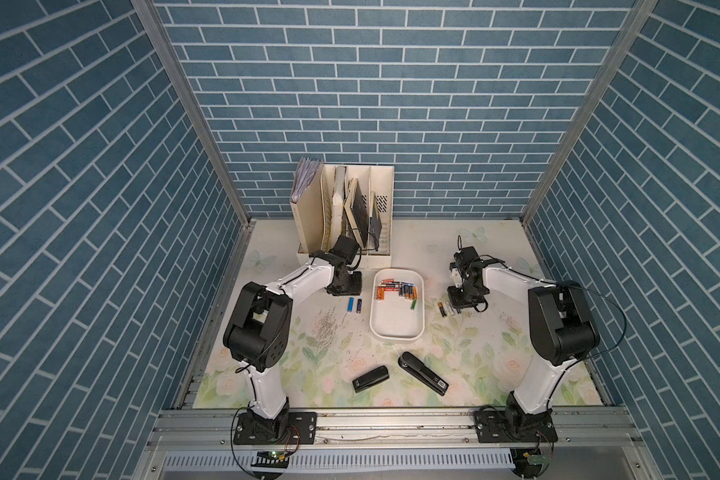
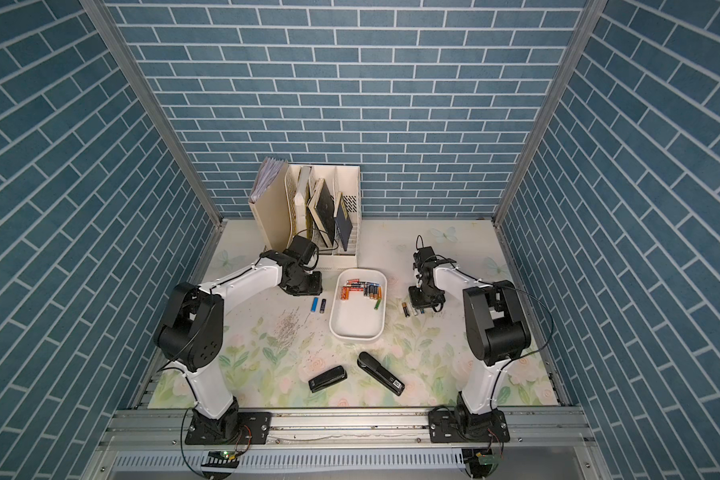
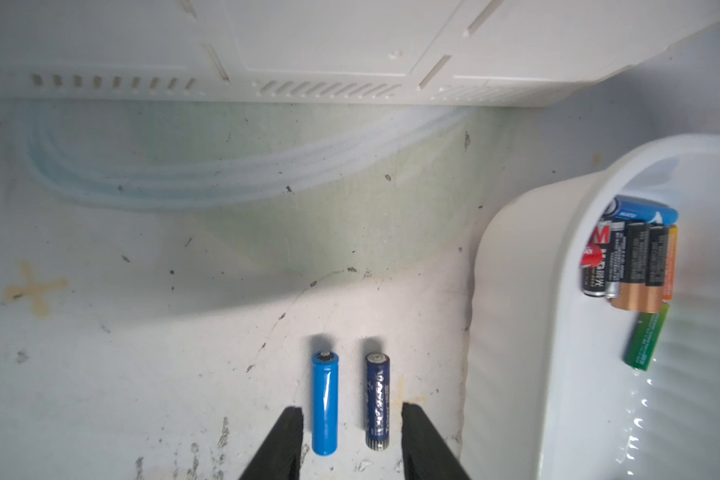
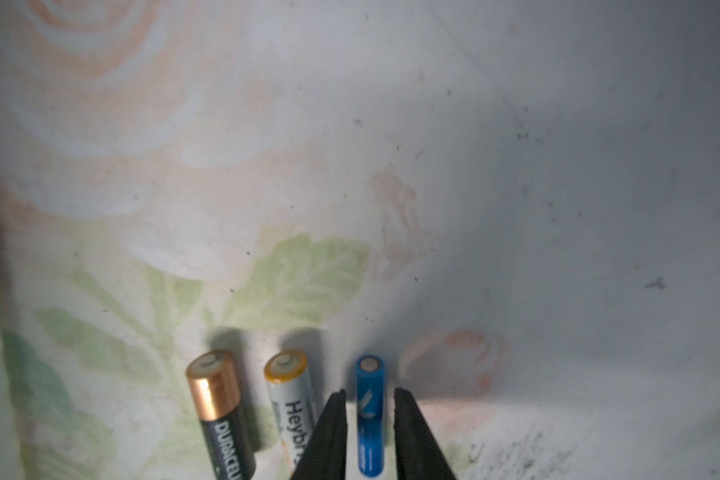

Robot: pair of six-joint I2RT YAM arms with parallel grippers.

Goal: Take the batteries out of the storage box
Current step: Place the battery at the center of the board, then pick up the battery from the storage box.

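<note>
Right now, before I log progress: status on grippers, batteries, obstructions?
Left gripper open, straddling light-blue battery and navy battery on the table. Right gripper open around blue battery, also on table. Storage box holds most batteries. Nothing blocking.

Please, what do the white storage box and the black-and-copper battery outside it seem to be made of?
The storage box looks like smooth, glossy white plastic: highlights glint on its inner wall and its corners are moulded round. The black-and-copper battery is probably a metal cell in a shiny printed wrapper: its copper band reflects light.
</note>
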